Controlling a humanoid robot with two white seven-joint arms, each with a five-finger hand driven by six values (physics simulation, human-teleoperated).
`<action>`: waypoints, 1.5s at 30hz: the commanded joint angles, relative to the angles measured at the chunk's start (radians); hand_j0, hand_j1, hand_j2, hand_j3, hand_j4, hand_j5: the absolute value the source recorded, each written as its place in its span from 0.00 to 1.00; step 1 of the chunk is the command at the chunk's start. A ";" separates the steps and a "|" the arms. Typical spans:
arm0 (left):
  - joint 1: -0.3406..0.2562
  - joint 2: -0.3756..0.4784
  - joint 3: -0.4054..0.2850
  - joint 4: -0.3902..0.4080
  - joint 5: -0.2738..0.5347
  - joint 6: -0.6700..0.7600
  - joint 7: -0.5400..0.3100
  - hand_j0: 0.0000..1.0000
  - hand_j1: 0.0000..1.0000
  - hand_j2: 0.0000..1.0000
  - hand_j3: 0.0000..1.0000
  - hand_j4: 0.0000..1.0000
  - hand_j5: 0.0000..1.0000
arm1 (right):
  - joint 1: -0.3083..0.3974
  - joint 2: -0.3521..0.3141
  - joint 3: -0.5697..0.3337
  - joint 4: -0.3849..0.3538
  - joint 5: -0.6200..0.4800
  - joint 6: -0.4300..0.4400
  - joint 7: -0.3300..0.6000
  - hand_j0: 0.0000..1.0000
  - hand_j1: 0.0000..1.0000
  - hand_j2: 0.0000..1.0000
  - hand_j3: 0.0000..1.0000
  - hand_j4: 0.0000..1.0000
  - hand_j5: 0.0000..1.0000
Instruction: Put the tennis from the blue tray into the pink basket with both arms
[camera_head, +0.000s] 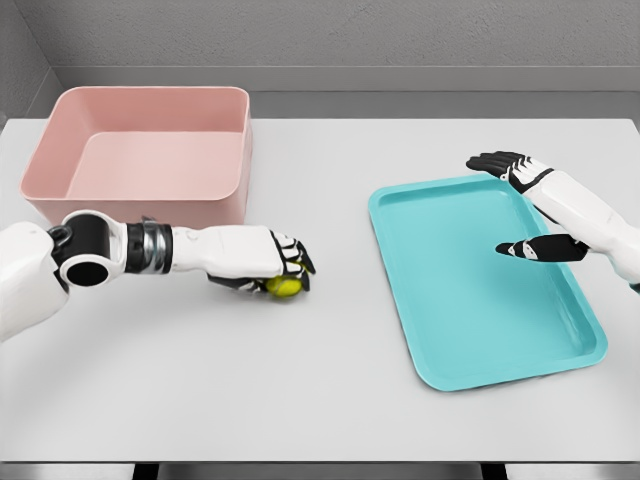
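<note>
**A:** How far are we getting with this job?

**B:** We are about halfway, we think. The tennis ball (284, 287) is not lying in the blue tray (470, 340) any more. Our left hand (272, 264) is curling its fingers over the ball and holding it.

**A:** Where is the ball sitting?

**B:** It is sitting right under our left hand, tucked beneath the fingers. It is looking very low, close to the white table (330, 400). We are not seeing well enough to say if it is touching the table or hanging just above it.

**A:** And the pink basket (150, 150)?

**B:** It is waiting just behind our left hand and a little to the outside, near the wrist. Nothing is lying in it, so the ball is not in yet. We are still needing to lift the ball up over the near wall and let it drop inside.

**A:** What is our right hand (512, 168) doing?

**B:** It is hovering over the far corner of the tray with its fingers spread out flat. It is holding nothing. The tray is lying under it and toward our middle.

**A:** How is the ball looking?

**B:** It is looking small, round and yellow-green. Our dark fingers are covering most of it, so only the lower front part is peeking out.
</note>
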 joint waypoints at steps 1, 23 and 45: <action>-0.002 0.004 0.001 -0.016 0.014 0.001 -0.002 0.50 0.50 0.50 0.50 0.50 0.50 | -0.002 -0.001 0.000 0.001 -0.008 0.003 -0.001 1.00 1.00 1.00 1.00 1.00 1.00; -0.101 0.125 0.038 -0.026 0.126 0.001 -0.002 0.50 0.50 0.50 0.50 0.50 0.50 | 0.000 -0.001 0.000 0.002 -0.008 0.003 -0.001 1.00 1.00 1.00 1.00 1.00 1.00; -0.121 0.170 0.184 0.191 0.150 0.001 -0.001 0.51 0.51 0.51 0.51 0.51 0.51 | 0.000 -0.002 0.000 0.007 -0.008 0.003 -0.001 1.00 1.00 1.00 1.00 1.00 1.00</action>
